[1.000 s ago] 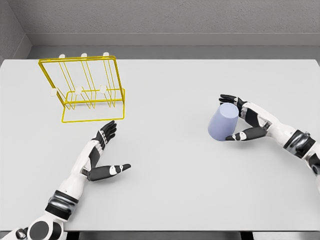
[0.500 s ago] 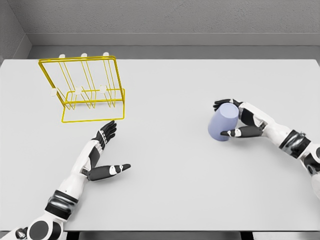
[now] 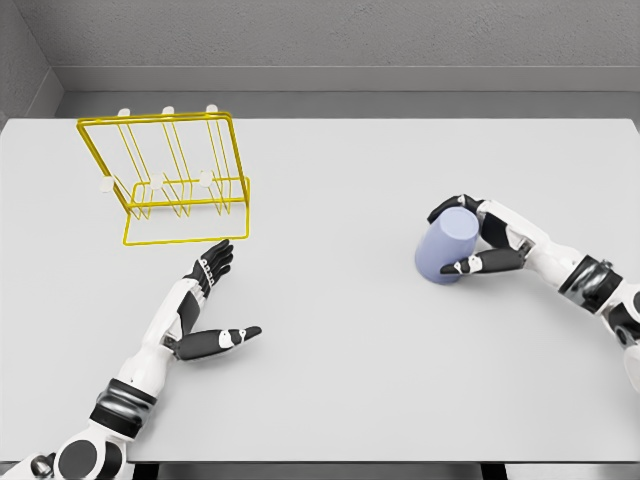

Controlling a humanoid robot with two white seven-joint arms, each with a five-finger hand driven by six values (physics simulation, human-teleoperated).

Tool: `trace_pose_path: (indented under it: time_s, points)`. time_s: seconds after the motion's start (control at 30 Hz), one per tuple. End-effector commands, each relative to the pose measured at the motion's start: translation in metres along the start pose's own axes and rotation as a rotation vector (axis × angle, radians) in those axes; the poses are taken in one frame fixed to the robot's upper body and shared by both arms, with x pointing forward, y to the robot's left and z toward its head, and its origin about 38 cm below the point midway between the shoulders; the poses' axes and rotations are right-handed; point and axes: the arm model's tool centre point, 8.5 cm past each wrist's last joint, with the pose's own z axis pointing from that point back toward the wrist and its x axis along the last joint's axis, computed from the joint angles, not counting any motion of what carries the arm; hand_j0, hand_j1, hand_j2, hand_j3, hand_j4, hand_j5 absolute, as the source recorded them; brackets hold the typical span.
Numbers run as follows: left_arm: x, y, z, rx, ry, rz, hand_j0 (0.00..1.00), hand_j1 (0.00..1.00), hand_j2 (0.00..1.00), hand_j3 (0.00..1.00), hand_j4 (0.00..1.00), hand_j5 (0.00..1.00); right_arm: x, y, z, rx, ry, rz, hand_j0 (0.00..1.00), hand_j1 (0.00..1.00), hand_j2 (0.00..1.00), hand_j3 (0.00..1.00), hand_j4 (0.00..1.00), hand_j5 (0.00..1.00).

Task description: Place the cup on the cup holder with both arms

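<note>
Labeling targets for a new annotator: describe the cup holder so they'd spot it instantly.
Start at the white table and go to its far left corner. The cup holder stands there, a yellow wire rack with upright rods tipped in white. It is the only yellow, see-through frame; the other object, a solid lavender cup, sits far to the right in the right robot hand.

— Did you pick up any writing, labels or numbers from the head camera?

— No, I found nothing to read. The cup (image 3: 446, 250) was plain lavender, with no print or brand on the side I could see.

— And the holder to the cup's far left?

— The cup holder (image 3: 172, 180) was bare yellow wire with small white tips; I saw no tag or sign on it.

— The surface under the cup?

— The table (image 3: 340, 330) was unmarked grey, no stickers or digits.
</note>
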Motion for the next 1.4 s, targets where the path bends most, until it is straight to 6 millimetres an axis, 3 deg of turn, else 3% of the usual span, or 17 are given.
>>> trace_pose_path:
  time_s: [0.0,0.17,0.47,0.8,1.1,1.37]
  points:
    - [0.0,0.0,0.0,-0.001,-0.001,-0.003,1.0,1.0,1.0,1.0,1.0,1.0,0.008,0.001,-0.002,0.01,-0.021,0.007,0.37,0.37,0.37,0.37,0.37,0.37]
    - [0.001,0.001,0.0,-0.002,-0.001,-0.006,1.0,1.0,1.0,1.0,1.0,1.0,0.027,-0.005,-0.012,0.017,-0.061,0.037,0.37,0.37,0.37,0.37,0.37,0.37]
    - [0.001,0.0,0.0,0.0,-0.003,-0.005,1.0,1.0,1.0,1.0,1.0,1.0,0.041,0.001,-0.039,0.038,-0.125,0.034,0.36,0.36,0.36,0.36,0.36,0.36]
    - [0.0,0.0,0.0,0.0,0.0,-0.002,1.0,1.0,1.0,1.0,1.0,1.0,0.053,0.021,-0.067,0.121,-0.154,0.046,0.35,0.35,0.35,0.35,0.35,0.35]
    - [0.0,0.0,0.001,0.002,0.002,-0.001,1.0,1.0,1.0,1.0,1.0,1.0,0.064,0.054,-0.106,0.213,-0.203,0.027,0.35,0.35,0.35,0.35,0.35,0.35]
    - [0.0,0.003,0.001,0.012,0.0,-0.004,1.0,1.0,1.0,1.0,1.0,1.0,0.068,0.07,-0.115,0.262,-0.214,0.03,0.34,0.34,0.34,0.34,0.34,0.34]
